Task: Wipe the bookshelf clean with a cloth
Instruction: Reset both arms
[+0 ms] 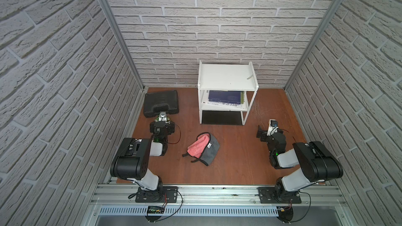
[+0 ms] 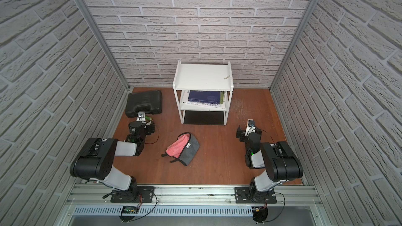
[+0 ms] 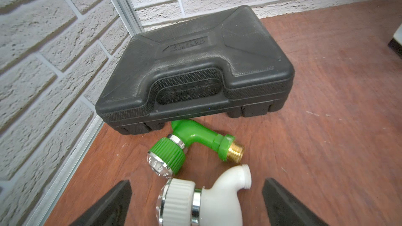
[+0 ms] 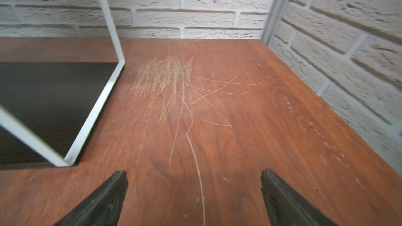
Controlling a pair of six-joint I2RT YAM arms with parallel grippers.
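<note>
The white bookshelf (image 1: 227,77) (image 2: 203,76) stands at the back of the table against the brick wall; a small scrap (image 1: 250,76) lies on its top board. Its thin leg (image 4: 113,40) shows in the right wrist view. A crumpled pink and grey cloth (image 1: 202,148) (image 2: 181,147) lies mid-table, between the arms. My left gripper (image 3: 196,192) (image 1: 162,121) is open, low by the black case, a white tap fitting (image 3: 206,198) lying between its fingers without touching them. My right gripper (image 4: 194,190) (image 1: 269,131) is open and empty over bare wood right of the bookshelf.
A black ribbed case (image 1: 161,103) (image 3: 195,66) sits at the back left with a green tap fitting (image 3: 191,146) in front of it. Books (image 1: 225,97) lie on the middle shelf. A dark board (image 4: 50,101) lies under the bookshelf. Brick walls close three sides.
</note>
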